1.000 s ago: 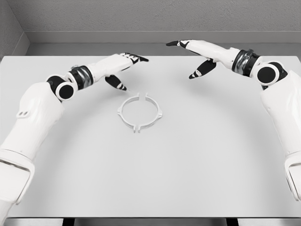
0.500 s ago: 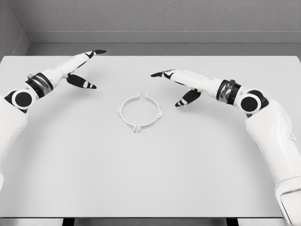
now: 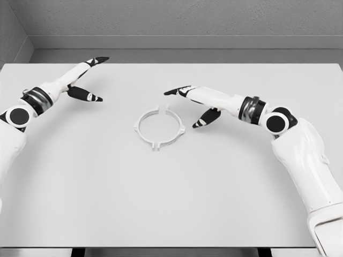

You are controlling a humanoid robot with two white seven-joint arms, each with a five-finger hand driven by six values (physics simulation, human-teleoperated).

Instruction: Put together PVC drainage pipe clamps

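— Where is the pipe clamp [image 3: 159, 128] from where you stand?

— Flat on the counter [image 3: 171, 193], a little left of the middle. It is a white ring made of two half-shells set facing each other, with a small gap at the far side and another at the near side, and little tabs sticking out at the seams.

— Is either hand on it?

— No. The right hand [image 3: 197, 101] hovers just to the right of the ring, near it but apart. Its fingers [image 3: 174, 90] are stretched out long toward the left, and the dark-tipped thumb [image 3: 206, 118] hangs lower, pointing at the clamp's right edge. It holds nothing; the fingers are spread.

— And the other?

— The left hand [image 3: 80, 80] is well apart from the clamp, out toward the far left of the counter. Fingers extended toward the back wall [image 3: 171, 19], thumb splayed to the side, nothing in it either.

— Any print on the parts, a brand, a size stamp?

— None that I can read. The clamp is plain white, the counter is plain pale grey, and the arms show only white shells with dark joints.
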